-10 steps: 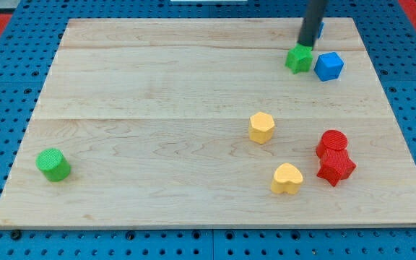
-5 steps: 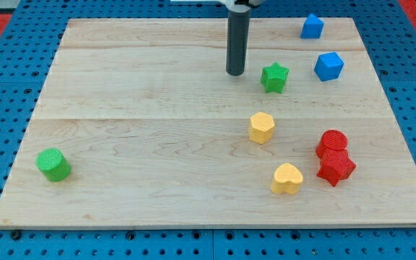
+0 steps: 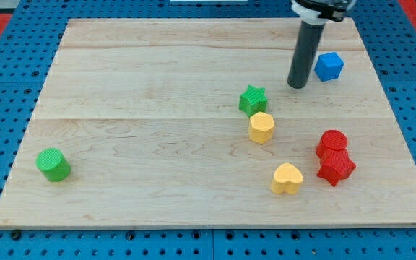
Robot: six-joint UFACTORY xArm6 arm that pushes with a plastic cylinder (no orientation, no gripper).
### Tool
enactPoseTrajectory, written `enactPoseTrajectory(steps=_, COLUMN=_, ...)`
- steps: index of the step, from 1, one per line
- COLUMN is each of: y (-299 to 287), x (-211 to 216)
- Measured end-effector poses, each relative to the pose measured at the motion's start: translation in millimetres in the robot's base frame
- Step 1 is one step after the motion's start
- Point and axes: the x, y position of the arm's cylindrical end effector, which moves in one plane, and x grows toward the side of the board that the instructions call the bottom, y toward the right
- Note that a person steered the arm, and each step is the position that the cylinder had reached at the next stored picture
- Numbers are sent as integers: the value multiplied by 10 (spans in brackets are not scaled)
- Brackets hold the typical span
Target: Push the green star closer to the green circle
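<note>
The green star (image 3: 252,100) lies right of the board's middle, touching the top of a yellow hexagon block (image 3: 261,127). The green circle (image 3: 53,165) sits far off at the view's lower left. My tip (image 3: 296,85) is up and to the right of the green star, about a block's width apart from it, and left of a blue cube (image 3: 328,66).
A yellow heart (image 3: 287,179) lies at the lower right. A red circle (image 3: 332,142) and a red star (image 3: 336,167) sit together at the right. The rod hides whatever is behind it near the top right. The wooden board (image 3: 157,87) rests on a blue pegboard.
The green star has slid down and left from the top right until it touches the yellow hexagon. My tip swung left past it, then back to its upper right.
</note>
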Motion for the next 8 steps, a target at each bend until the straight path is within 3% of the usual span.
enactPoseTrajectory(steps=2, y=-2290, x=390)
enactPoseTrajectory(steps=3, y=-2187, x=135)
enactPoseTrajectory(steps=4, y=-1568, x=19)
enactPoseTrajectory(steps=5, y=-1156, x=275)
enactPoseTrajectory(steps=6, y=-1650, x=612)
enactPoseTrajectory(steps=7, y=-2574, x=841)
enactPoseTrajectory(steps=8, y=-2791, x=1012)
